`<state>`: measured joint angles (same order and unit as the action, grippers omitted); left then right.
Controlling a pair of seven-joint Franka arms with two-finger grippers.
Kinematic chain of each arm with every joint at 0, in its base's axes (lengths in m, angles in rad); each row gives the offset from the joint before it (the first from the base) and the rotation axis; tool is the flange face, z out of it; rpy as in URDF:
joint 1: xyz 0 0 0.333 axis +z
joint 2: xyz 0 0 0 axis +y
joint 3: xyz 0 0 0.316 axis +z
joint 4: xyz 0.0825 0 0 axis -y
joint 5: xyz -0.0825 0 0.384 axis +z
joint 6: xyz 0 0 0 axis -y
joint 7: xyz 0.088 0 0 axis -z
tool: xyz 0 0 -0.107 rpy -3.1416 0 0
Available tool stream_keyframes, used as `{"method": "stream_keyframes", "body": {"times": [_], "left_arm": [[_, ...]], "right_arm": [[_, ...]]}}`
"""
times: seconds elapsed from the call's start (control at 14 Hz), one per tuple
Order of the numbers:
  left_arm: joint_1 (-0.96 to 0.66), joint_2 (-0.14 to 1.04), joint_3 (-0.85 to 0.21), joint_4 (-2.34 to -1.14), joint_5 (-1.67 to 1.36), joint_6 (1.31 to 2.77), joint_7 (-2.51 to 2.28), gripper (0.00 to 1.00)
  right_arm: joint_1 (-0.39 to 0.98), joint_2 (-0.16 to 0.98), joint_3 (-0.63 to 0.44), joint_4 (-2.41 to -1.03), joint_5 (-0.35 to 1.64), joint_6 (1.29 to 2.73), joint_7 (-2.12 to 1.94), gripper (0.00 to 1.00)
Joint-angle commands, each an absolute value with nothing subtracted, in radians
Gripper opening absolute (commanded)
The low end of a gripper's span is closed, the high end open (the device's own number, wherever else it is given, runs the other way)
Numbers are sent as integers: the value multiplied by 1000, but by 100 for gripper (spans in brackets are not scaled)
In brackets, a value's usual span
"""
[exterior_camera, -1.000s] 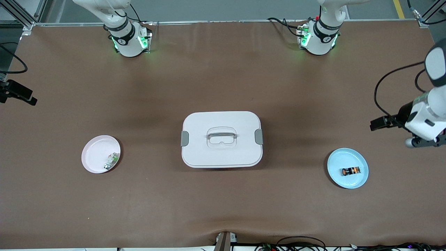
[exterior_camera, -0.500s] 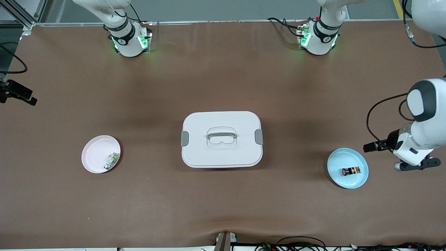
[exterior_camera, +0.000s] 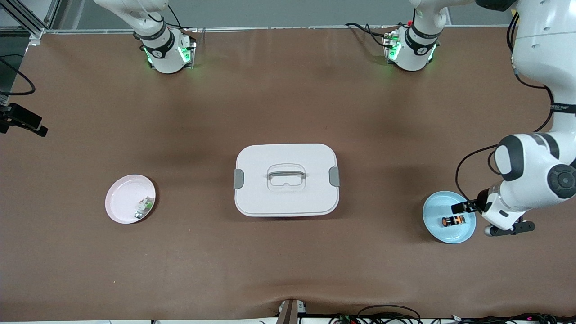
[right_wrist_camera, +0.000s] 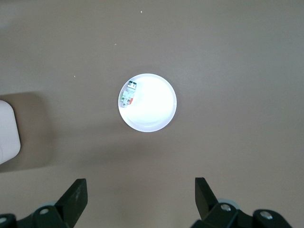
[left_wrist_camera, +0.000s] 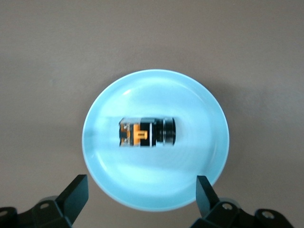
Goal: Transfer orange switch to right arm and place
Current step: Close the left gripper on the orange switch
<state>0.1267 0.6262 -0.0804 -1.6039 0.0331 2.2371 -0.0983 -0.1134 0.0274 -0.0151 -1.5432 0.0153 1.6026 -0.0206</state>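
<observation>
The orange switch (exterior_camera: 452, 220) lies on its side on a light blue plate (exterior_camera: 434, 227) toward the left arm's end of the table. In the left wrist view the switch (left_wrist_camera: 146, 132) sits at the middle of the plate (left_wrist_camera: 199, 114). My left gripper (exterior_camera: 495, 215) hangs over the plate's edge, open and empty, with its fingertips wide apart (left_wrist_camera: 141, 183) above the switch. My right gripper (right_wrist_camera: 141, 183) is open and empty, high over the table by the pink plate. It shows at the far left edge of the front view.
A white lidded box (exterior_camera: 286, 179) with a handle stands mid-table; its corner shows in the right wrist view (right_wrist_camera: 7, 128). A pink plate (exterior_camera: 121, 198) with a small green-and-white part (exterior_camera: 144, 207) lies toward the right arm's end, also in the right wrist view (right_wrist_camera: 156, 114).
My left arm has swung toward the front camera and come over the blue plate. The switch, plates and box have not moved.
</observation>
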Motion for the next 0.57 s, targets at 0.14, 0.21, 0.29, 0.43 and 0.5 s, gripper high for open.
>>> {"method": "stream_keyframes", "body": {"times": [0.14,0.21,0.29,0.43,0.5], "left_arm": [[129,702,-81,-1586,89,2365,-87,100],[126,713,-81,-1586,83,2378,-89,100],[127,718,-81,-1586,81,2394,-87,100],[132,738,-81,-1585,81,2419,-86,100],[132,750,-81,-1586,80,2440,-86,100]], "right_arm": [[-123,34,-11,-1525,6,1598,-28,100],[-123,34,-11,-1525,6,1597,-28,100],[-123,34,-11,-1525,6,1597,-29,100],[-123,34,-11,-1525,6,1597,-29,100],[-123,35,-11,-1525,6,1597,-29,100]]}}
